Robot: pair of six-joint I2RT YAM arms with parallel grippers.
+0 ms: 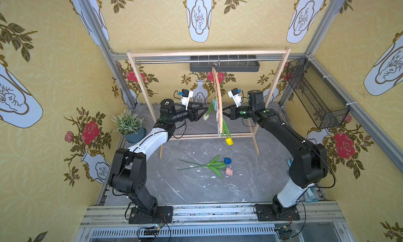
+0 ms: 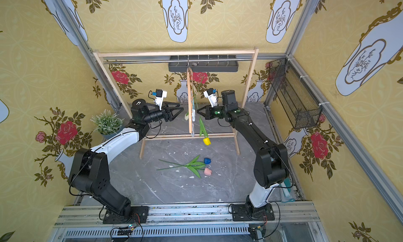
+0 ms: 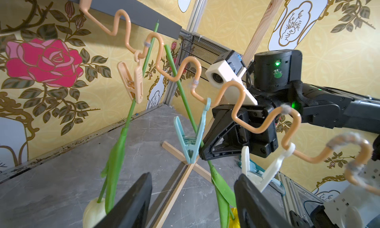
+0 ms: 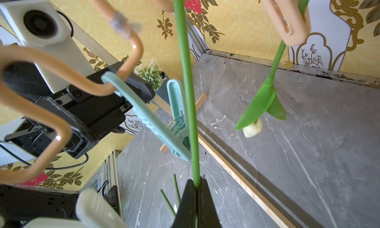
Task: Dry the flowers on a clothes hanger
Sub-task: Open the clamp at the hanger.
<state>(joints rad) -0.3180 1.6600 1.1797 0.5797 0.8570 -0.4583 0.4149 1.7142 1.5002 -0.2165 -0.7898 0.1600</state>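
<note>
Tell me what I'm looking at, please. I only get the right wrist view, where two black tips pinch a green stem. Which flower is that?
Observer: That is the right hand, shut on the stem of the yellow tulip. In both top views its head hangs downward, below the clothes hanger.
Operator: Are any other flowers left to hang?
Observer: Yes. A blue tulip and a pink tulip lie side by side on the table.
Operator: And the other hand?
Observer: The left wrist view shows the left hand open, fingers apart, facing the hanger from the opposite side.
</note>
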